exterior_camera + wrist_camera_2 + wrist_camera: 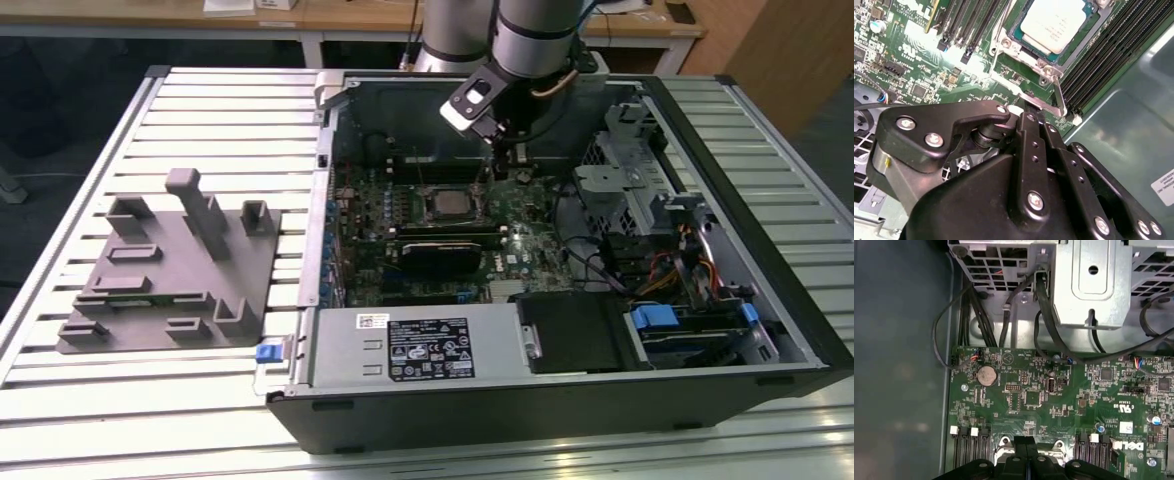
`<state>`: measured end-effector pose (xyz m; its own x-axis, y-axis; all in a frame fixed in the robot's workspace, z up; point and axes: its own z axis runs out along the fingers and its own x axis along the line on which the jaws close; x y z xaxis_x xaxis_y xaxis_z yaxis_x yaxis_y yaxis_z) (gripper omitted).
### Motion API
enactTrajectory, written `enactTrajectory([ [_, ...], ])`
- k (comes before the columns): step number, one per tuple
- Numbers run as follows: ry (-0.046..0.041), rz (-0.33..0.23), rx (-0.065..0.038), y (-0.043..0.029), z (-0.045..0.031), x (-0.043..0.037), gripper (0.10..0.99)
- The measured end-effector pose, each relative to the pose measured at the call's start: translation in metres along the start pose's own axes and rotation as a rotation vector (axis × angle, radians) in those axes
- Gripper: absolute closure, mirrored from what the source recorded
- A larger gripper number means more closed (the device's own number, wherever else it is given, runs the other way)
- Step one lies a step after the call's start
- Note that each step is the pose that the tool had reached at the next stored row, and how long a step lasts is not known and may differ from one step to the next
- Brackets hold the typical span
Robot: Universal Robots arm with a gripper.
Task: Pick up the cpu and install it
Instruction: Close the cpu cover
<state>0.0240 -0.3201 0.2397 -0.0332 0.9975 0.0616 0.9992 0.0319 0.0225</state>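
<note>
The cpu [1053, 24], a flat square chip with a pale silver top, lies in the socket on the green motherboard [914, 55] inside the open computer case. In the exterior view the cpu [447, 205] is at the board's middle. My gripper [497, 168] hangs over the board just beyond the socket, toward the case's far wall. In the second wrist view the gripper [1027, 106] is shut, its black fingers pressed together, with the tips at the socket's metal lever [1056, 97]. The first wrist view has the shut gripper [1026, 442] at the socket's edge.
A grey plastic tray [174, 270] lies on the slatted table at the exterior view's left. Inside the case are memory slots [1104, 55], a black heatsink block [438, 255], a metal drive cage [627, 160], loose black cables [1004, 315] and the power supply [414, 345].
</note>
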Motion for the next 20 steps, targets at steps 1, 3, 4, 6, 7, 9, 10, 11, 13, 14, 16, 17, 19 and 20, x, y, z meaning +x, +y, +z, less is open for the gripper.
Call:
enactTrajectory([
  [1, 0.0, 0.0, 0.0, -0.0008, 0.0002, 0.0, 0.98],
  [3, 0.0002, 0.0, 0.0, -0.0028, 0.0005, 0.0001, 0.98],
  [4, 0.0001, 0.0, 0.0, -0.0037, 0.0006, 0.0001, 0.98],
  [6, 0.0002, 0.0, 0.0, -0.0056, 0.0009, 0.0001, 0.98],
  [7, 0.0002, 0.0, 0.0, -0.0066, 0.0011, 0.0002, 0.98],
  [9, 0.0002, 0.0, 0.0, -0.0086, 0.0014, 0.0002, 0.98],
  [10, 0.0002, 0.0, 0.0, -0.0095, 0.0015, 0.0002, 0.98],
  [11, 0.0002, 0.0, 0.0, -0.0105, 0.0018, 0.0002, 0.98],
  [13, 0.0003, 0.0, 0.0, -0.0121, 0.0023, 0.0003, 0.98],
  [14, 0.0002, 0.0, 0.0, -0.0129, 0.0025, 0.0003, 0.98],
  [16, 0.0002, 0.0, 0.0, -0.0142, 0.003, 0.0003, 0.98],
  [17, 0.0003, 0.0, 0.0, -0.0148, 0.0033, 0.0003, 0.98],
  [19, 0.0002, 0.0, 0.0, -0.0164, 0.0038, 0.0003, 0.98],
  [20, 0.0003, 0.0, 0.0, -0.0178, 0.0042, 0.0003, 0.98],
])
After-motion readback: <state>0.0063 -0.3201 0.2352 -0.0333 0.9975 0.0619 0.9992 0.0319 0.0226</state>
